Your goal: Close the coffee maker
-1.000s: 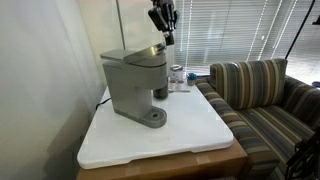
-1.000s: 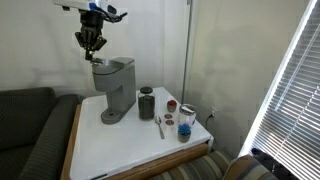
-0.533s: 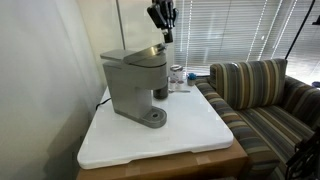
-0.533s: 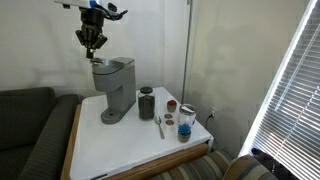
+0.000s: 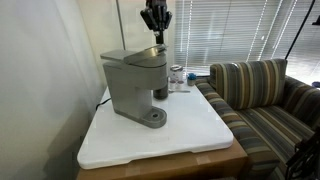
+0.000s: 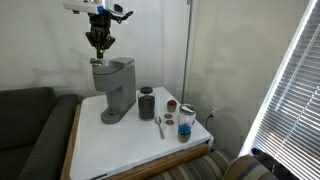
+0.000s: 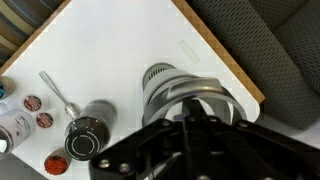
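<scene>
The matte-gray coffee maker (image 5: 133, 85) stands on the white tabletop and shows in both exterior views (image 6: 114, 88). Its top lid (image 5: 140, 53) looks slightly tilted up toward the brew-head side. My gripper (image 5: 157, 37) hangs just above the lid's front end, fingers pointing down and pressed together, holding nothing; it also shows from the other side (image 6: 98, 50). In the wrist view the shut fingers (image 7: 191, 122) fill the bottom of the frame, with the machine's round silvery part (image 7: 172, 88) right below them. I cannot tell whether the fingertips touch the lid.
A dark canister (image 6: 147, 103), a spoon (image 6: 160, 126), a red lid (image 6: 172, 104) and small jars (image 6: 186, 121) stand beside the machine on the white table (image 6: 130, 145). A striped sofa (image 5: 262, 95) borders one table edge, a dark couch (image 6: 28, 130) another. A lamp pole (image 6: 187, 50) rises behind.
My gripper has shifted sideways a little, moving more directly over the coffee maker's top. The machine and the other items have not moved.
</scene>
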You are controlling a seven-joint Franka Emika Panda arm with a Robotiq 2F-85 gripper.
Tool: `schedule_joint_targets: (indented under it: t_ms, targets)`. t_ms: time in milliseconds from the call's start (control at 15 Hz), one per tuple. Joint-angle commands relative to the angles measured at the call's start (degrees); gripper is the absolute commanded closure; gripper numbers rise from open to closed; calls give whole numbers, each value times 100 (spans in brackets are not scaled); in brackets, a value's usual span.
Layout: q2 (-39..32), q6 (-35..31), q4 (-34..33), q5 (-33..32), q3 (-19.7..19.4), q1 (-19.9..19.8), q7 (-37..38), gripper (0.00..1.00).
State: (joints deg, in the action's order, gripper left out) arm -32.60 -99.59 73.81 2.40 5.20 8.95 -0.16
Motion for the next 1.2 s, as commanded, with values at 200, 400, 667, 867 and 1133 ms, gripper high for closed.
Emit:
schedule_joint_targets:
  t_ms: [200,400,667,867,1133]
  targets:
    - [-449,38,-395,106,57,-51,-47,100]
    - [-423,13,-343,74,29,-37,41,100]
    - [-307,49,-374,-16,-15,11,167,100]
    - [-312,366,-558,-26,-21,20,280,100]
    - [-316,1175,-738,52,-28,21,592,100]
